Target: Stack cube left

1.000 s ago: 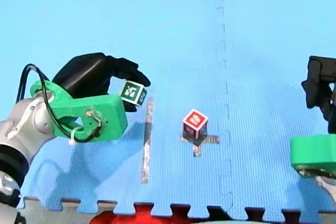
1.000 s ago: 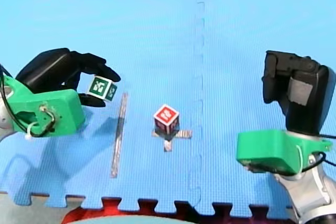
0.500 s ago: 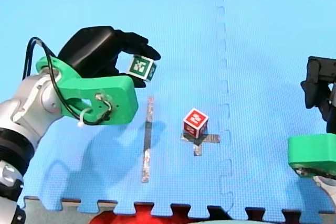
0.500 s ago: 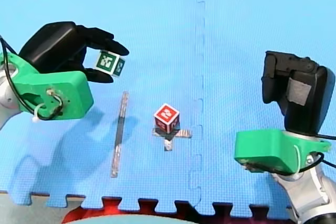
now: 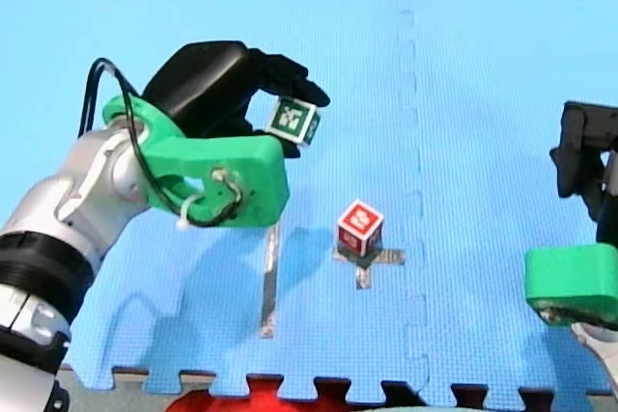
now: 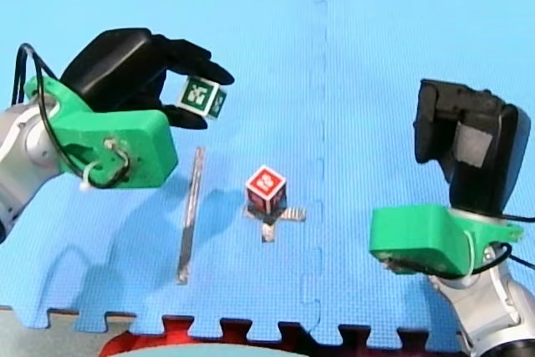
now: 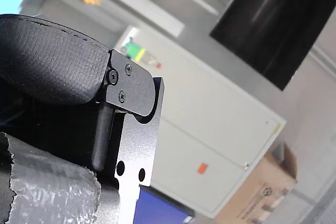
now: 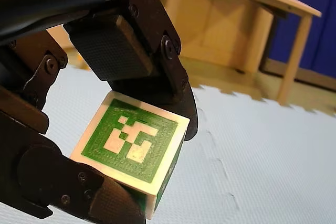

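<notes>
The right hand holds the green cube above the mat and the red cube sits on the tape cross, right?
No, the left hand holds the green cube, as the first head view shows; the right hand holds nothing, at the right side of the mat. The rest is right.

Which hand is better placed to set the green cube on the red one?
Left. The left hand grips the green cube in the air, up and left of the red cube. The right hand is open, off at the right side of the mat.
</notes>
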You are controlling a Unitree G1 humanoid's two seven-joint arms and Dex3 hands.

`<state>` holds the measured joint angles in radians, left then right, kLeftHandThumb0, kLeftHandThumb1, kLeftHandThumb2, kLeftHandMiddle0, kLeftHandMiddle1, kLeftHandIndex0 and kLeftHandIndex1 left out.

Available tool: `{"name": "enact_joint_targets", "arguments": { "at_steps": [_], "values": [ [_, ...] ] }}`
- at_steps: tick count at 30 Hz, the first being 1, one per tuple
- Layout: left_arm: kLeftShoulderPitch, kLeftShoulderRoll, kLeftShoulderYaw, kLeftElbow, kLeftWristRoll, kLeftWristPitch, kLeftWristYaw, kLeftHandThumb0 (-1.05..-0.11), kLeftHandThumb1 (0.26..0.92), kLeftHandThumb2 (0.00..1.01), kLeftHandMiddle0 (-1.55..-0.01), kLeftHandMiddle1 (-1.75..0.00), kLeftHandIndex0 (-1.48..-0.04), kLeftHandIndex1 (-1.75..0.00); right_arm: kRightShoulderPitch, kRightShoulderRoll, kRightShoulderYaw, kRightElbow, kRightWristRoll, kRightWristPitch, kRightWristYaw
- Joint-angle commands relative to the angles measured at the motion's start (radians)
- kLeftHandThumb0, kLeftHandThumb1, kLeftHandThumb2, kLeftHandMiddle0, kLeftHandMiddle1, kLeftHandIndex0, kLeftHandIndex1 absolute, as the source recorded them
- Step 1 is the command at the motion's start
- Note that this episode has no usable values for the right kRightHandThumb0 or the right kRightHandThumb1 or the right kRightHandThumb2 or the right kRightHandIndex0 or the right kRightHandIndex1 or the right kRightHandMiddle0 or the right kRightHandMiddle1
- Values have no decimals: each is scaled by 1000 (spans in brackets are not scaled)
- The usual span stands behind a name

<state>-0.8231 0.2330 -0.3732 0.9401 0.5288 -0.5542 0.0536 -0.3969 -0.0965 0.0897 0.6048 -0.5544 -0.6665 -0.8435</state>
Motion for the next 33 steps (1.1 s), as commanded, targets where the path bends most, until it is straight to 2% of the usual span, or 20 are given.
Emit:
{"name": "enact_joint_targets", "arguments": {
  "at_steps": [1,7,10,15,21,27,33],
  "values": [
    [-22,-17,-2,22,-16,-12,-31,-444,788,0,-854,-1746,-1241,-139,-6,-3,-1,10,2,-2,-5],
    [-89,-64,-3,58,-79,25,-243,-454,790,1,-874,-1746,-1261,-118,-26,-3,1,45,6,-13,-14],
    [-103,-74,12,91,-118,-1,-301,-459,791,1,-883,-1746,-1267,-110,-36,-1,3,60,6,-17,-21],
    [-133,-97,21,138,-142,0,-351,-465,789,0,-894,-1746,-1276,-99,-53,-2,5,86,8,-27,-32],
    [-161,-101,9,174,-114,-20,-335,-466,786,0,-897,-1746,-1286,-90,-64,-2,4,98,14,-33,-35],
    [-172,-111,22,199,-132,-30,-366,-465,782,0,-898,-1746,-1299,-83,-71,0,6,98,12,-29,-44],
    [-193,-127,11,215,-122,13,-417,-468,782,0,-899,-1746,-1314,-81,-74,3,8,91,7,-22,-55]
  ]
}}
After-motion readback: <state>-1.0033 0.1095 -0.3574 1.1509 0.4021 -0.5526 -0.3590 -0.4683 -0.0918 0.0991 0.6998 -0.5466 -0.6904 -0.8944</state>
